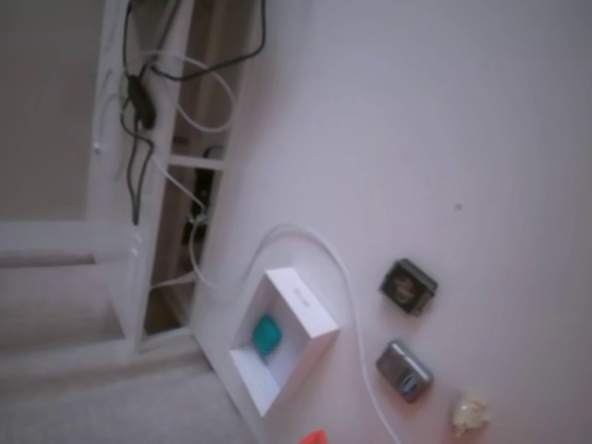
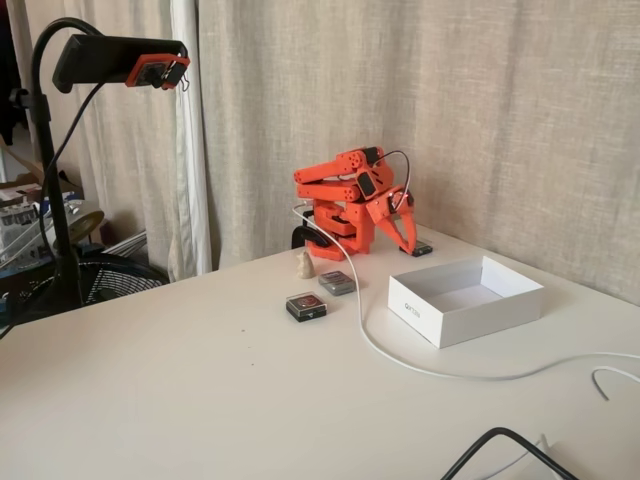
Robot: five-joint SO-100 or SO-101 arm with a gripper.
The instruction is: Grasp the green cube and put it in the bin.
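Nearest the lens in a fixed view, a black cable [image 2: 500,445] loops across the front edge of the white table [image 2: 180,400], with a white cable [image 2: 420,368] curving behind it toward the arm. Farther back stands the bin [image 2: 467,298], a shallow white box with thin upright walls; from this side only part of its floor is hidden by the near wall. In the fixed view that looks down, the bin [image 1: 298,301] is seen open from above, and the green cube [image 1: 267,333] lies inside it on the floor, near the middle. Two small dark boxes [image 1: 408,284] lie to the right of the bin in that view, one above the other, and a pale cream lump [image 1: 470,413] sits beyond the lower one near the frame's bottom edge. The orange arm [image 2: 345,205] is folded low at the far side of the table, before a curtain [image 2: 450,110]. Its gripper [image 2: 403,232] points downward just behind the bin, apart from it; the fingers grasp nothing and are closed. A camera on a black stand [image 2: 125,60] rises at the left.
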